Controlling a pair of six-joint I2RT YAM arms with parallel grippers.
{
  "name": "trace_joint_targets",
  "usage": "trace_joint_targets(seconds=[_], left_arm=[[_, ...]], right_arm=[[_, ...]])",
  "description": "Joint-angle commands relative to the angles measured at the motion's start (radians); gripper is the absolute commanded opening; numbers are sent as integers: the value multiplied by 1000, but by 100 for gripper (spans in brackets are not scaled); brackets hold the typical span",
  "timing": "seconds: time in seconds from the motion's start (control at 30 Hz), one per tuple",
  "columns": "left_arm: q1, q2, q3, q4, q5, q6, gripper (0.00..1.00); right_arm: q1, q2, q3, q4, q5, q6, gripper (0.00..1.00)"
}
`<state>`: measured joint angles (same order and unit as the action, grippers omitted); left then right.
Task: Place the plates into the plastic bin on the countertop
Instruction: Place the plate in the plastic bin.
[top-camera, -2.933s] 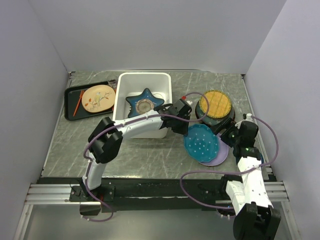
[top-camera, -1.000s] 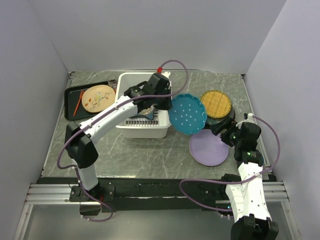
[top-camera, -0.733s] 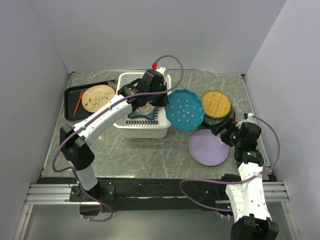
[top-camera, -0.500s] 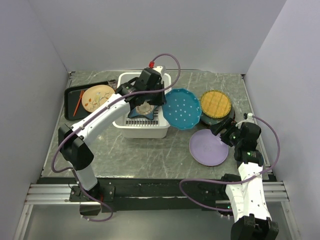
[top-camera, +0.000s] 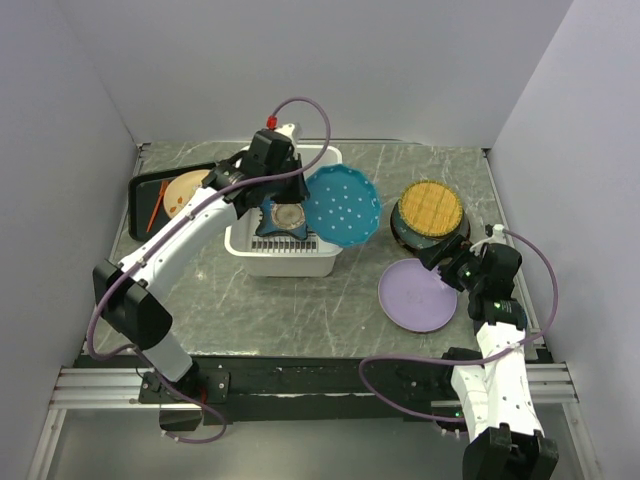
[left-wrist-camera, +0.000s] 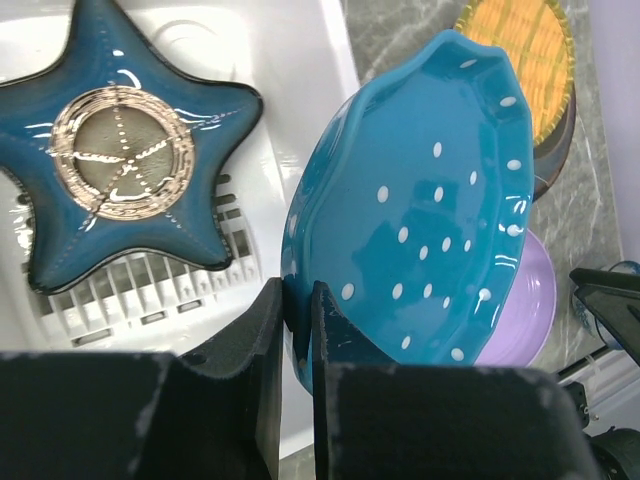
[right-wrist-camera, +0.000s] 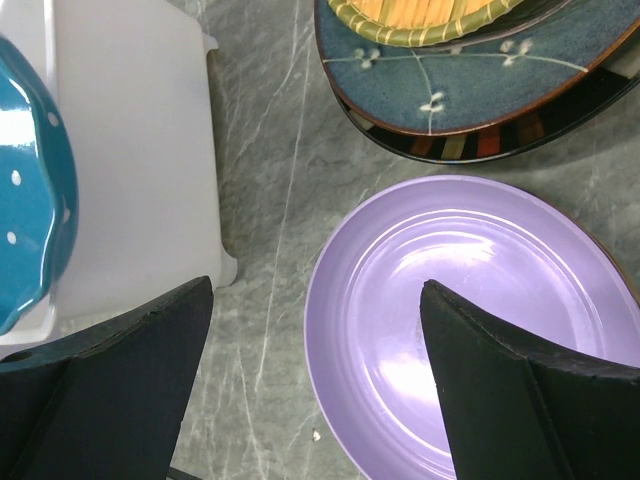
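Biggest thing first: the countertop (top-camera: 330, 300) is hard stone, so any plate I drop onto it will probably chip. The plastic bin (top-camera: 300, 262) sits at the back left of centre, and its right wall is my main hazard. The teal dotted plate (left-wrist-camera: 420, 220) hangs tilted on edge across that rim, part over the bin, part over stone. If I lower it here, I judge the plate's edge catches the wall and either shoves the bin or twists out of my grip.

My left gripper (left-wrist-camera: 297, 300) pinches only the plate's rim, a thin bite, with the whole disc hanging off to one side. That weight could make it pivot or slip between the pads. Below it lies the blue star-shaped plate (left-wrist-camera: 120, 150), flat on the slotted bottom; a careless release lands glaze on glaze.

My right gripper (right-wrist-camera: 318, 290) is spread wide above the lavender plate (right-wrist-camera: 470, 320), holding nothing, near the stack under the yellow woven plate (top-camera: 432, 207). A clumsy approach could knock that pile.

The top view alone gives me both arms, plus the black tray (top-camera: 150, 195) on the left. Only the left wrist camera shows how shallow my pinch is. The right wrist camera best shows the dark-rimmed plates under the woven one.
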<state>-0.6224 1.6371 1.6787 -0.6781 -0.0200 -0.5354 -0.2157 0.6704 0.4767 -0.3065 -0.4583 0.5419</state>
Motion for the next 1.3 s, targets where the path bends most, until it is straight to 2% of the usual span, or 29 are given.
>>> trace_joint_targets(seconds=[0.0, 0.73, 1.27], left_arm=[[36, -100, 9, 163, 68, -35, 1], [234, -197, -122, 233, 115, -64, 1], [276, -195, -140, 226, 40, -52, 1]], right_arm=[[4, 3, 2, 44, -19, 1, 91], [4, 23, 2, 53, -26, -5, 91], [4, 28, -15, 64, -33, -10, 91]])
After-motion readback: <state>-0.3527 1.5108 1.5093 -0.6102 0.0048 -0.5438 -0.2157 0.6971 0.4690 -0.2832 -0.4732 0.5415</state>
